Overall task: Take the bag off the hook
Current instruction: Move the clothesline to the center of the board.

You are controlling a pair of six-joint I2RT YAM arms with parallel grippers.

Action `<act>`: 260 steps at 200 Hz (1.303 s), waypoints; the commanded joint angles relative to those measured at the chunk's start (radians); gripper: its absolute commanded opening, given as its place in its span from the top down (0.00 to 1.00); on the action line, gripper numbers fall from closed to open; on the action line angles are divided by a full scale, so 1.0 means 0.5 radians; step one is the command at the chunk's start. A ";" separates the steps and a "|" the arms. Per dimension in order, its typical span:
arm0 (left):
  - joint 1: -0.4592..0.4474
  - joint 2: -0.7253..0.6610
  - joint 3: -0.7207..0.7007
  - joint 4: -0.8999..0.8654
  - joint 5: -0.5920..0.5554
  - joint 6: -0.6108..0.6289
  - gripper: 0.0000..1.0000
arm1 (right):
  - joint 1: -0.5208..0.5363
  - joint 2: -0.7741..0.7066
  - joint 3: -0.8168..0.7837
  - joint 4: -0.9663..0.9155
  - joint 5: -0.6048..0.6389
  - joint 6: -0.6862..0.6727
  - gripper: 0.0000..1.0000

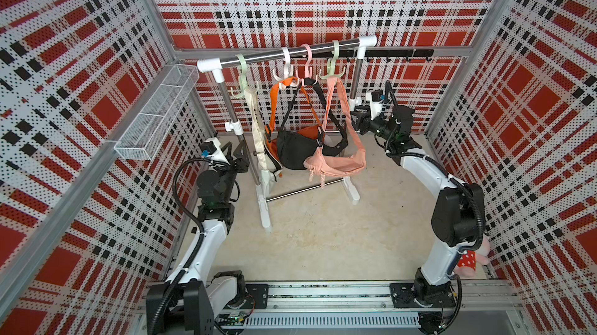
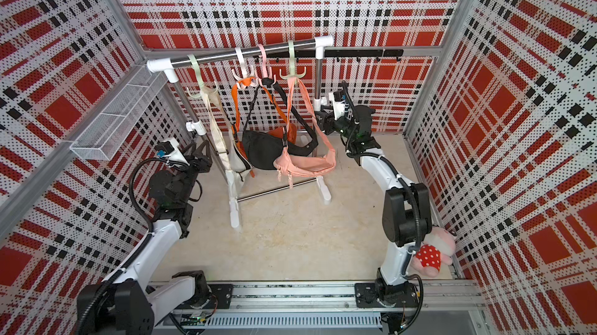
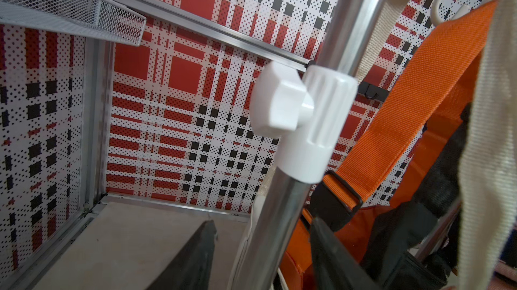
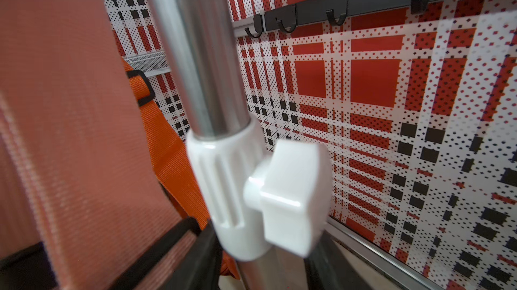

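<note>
In both top views a rack [image 1: 265, 56] is being shown standing toward 12 o'clock on the worktop [image 1: 323, 236], and four bags are being carried on hooks along its bar, none taken off. From 9 o'clock to 3 o'clock, the cream bag [image 1: 267, 176] is being hung from a pale green hook [image 1: 243, 80], the orange bag [image 1: 308, 132] from a white hook [image 1: 286, 72], the black bag [image 1: 294, 152] from a pink hook [image 1: 307, 65] and the pink bag [image 1: 336, 165] from a second green hook [image 1: 332, 70]. The left fingers [image 1: 239, 152] are being held beside the 9 o'clock post [image 1: 248, 143], and the right fingers [image 1: 355, 120] beside the 3 o'clock post [image 1: 353, 84], higher up. A mesh basket [image 1: 155, 117] is being carried on the wall at 9 o'clock, and a plush toy [image 2: 428, 254] is being half hidden behind the right arm at 4 o'clock. In the left wrist view the left fingers [image 3: 193, 257] are being held spread with the post running between them; a gap is showing beside one finger and nothing is being pinched. A clamp knob [image 3: 277, 104] is being seen on the post, with orange and cream straps beyond it. In the right wrist view the right fingers [image 4: 207, 252] are being held apart on either side of the other post, just under its own knob; whether the tube is being squeezed cannot be told. The pink bag's strap is being shown close up, and a black hook rail [image 4: 363, 3] is being carried on the wall.
</note>
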 commanded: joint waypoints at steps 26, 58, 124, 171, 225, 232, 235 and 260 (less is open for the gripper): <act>0.005 0.126 0.117 0.082 0.011 0.019 0.49 | 0.014 0.033 0.002 0.196 -0.087 0.011 0.61; -0.002 0.158 0.132 0.133 -0.073 0.046 0.54 | 0.014 0.025 -0.009 0.218 -0.084 0.004 0.69; 0.000 0.285 0.234 0.190 -0.104 0.097 0.62 | 0.050 0.017 -0.052 0.300 -0.029 -0.052 0.75; 0.006 0.442 0.306 0.277 -0.150 0.137 0.65 | 0.094 -0.023 -0.163 0.446 0.119 -0.107 0.77; -0.017 0.696 0.463 0.377 -0.081 0.093 0.69 | 0.115 -0.003 -0.190 0.579 0.183 -0.038 0.78; -0.022 0.730 0.497 0.379 -0.074 0.102 0.69 | 0.121 -0.002 -0.193 0.591 0.191 -0.035 0.78; -0.023 0.745 0.511 0.381 -0.073 0.104 0.69 | 0.123 0.001 -0.193 0.597 0.196 -0.035 0.78; -0.036 0.874 0.641 0.382 -0.055 0.124 0.69 | 0.148 0.014 -0.196 0.620 0.243 -0.047 0.78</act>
